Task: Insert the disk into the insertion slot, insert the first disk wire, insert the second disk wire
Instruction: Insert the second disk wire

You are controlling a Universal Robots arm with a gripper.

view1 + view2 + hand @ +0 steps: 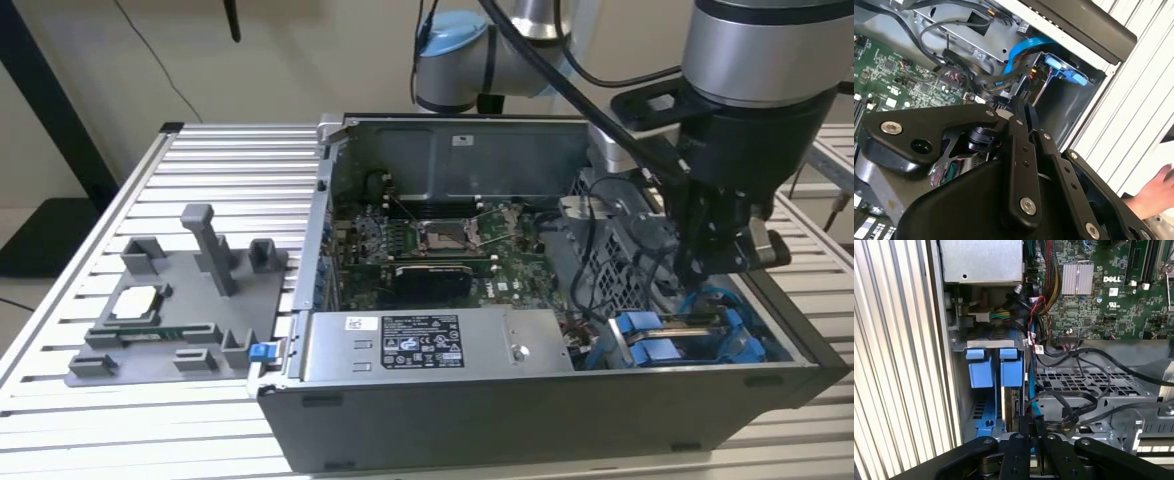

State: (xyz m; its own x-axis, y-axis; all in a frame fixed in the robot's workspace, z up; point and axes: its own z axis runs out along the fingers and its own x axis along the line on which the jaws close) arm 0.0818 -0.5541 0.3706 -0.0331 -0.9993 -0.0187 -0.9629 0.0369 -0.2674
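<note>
The hand (1026, 427), fingers together, sits above the disk (1012, 405) standing edgewise in the slot (985, 412). Disk looks stiff, fairly heavy; grip its blue caddy edges.

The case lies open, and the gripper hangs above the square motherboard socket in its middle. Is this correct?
Not quite. The gripper hangs above the insertion slot with its blue fittings, at the exterior view's right end of the computer case, not above the motherboard socket. The case does lie open.
</note>
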